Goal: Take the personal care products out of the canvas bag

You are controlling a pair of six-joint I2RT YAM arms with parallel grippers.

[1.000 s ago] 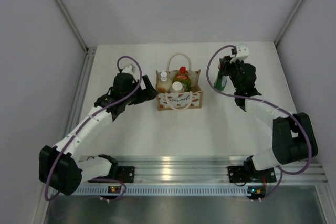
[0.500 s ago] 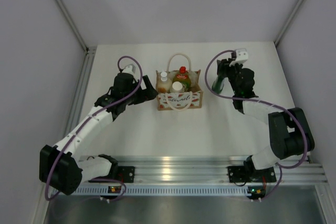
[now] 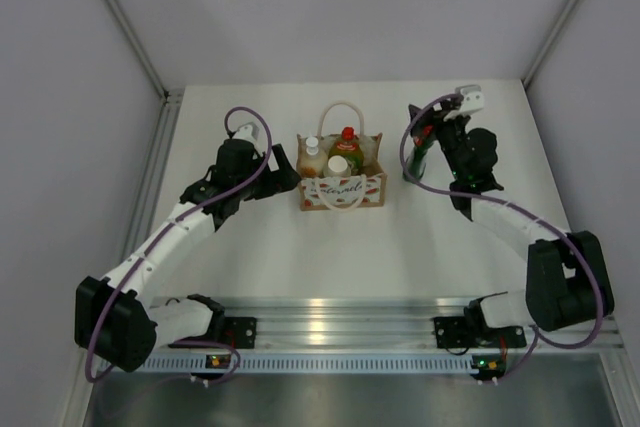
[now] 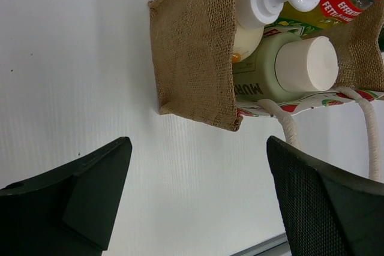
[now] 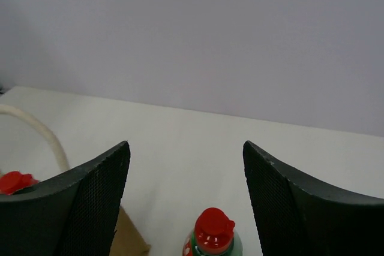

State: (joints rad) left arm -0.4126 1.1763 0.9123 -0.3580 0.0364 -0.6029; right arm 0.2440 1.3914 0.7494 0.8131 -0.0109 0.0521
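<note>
One's out: the dark green bottle [image 3: 419, 155] stands upright on the table [image 3: 300, 247], right of the canvas bag [image 3: 342, 187]. Your right gripper [image 5: 185, 148] hangs over it, jaws wide, holding nothing. Three to go inside: yellow-green bottle [image 3: 347, 149], cream pump bottle [image 4: 252, 19], pale cylinder [image 4: 303, 64]. Your left gripper [image 4: 198, 145] gapes empty beside the bag's left wall.

Bright, even, soft light from overhead washes my white table [image 3: 260, 247], leaving only faint shadows, a white glare band on the metal rail [image 3: 330, 309] at the near edge, and crisp close views from my wrists.
</note>
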